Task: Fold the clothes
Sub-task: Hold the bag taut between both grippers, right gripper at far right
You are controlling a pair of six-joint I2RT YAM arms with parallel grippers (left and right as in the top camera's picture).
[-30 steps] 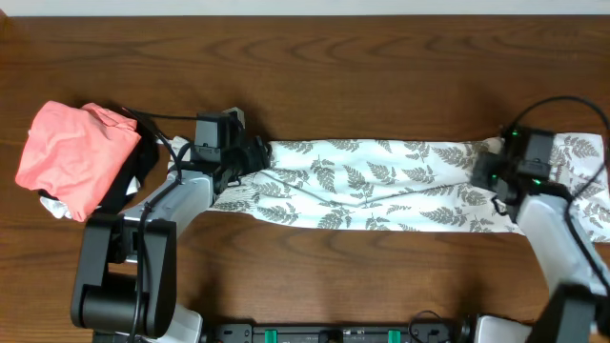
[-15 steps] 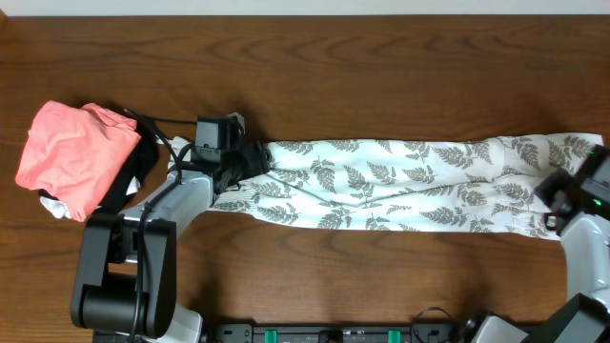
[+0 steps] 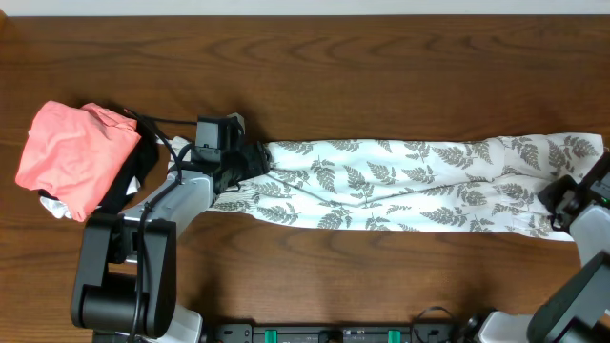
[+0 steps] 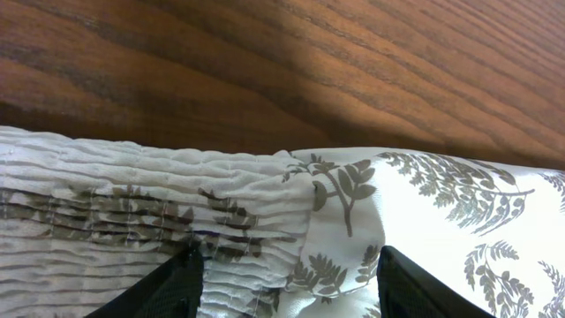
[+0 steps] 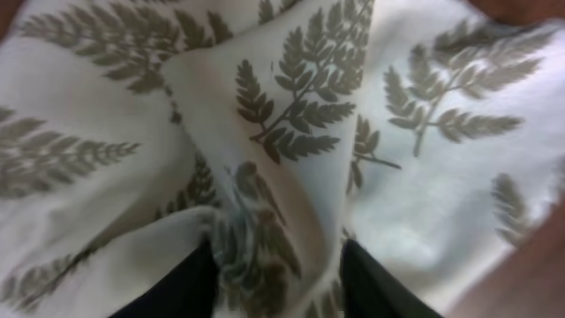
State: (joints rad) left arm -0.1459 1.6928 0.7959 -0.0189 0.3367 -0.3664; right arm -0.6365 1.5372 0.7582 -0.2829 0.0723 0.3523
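Clothes (image 3: 381,181) lie stretched long across desk (image 3: 315,57), from centre-left to right edge of overhead frame. Left hand (image 3: 250,160) sits at left end of clothes, on pleated part. Its fingers (image 4: 172,287) stand apart, cloth lying between them, not squeezed. Right hand (image 3: 564,202) is at right end, by right edge of frame. Its fingers (image 5: 181,283) are still apart, closing around raised fold of clothes, cloth bunched between them. Pink garment (image 3: 71,152) at far left, beyond left hand.
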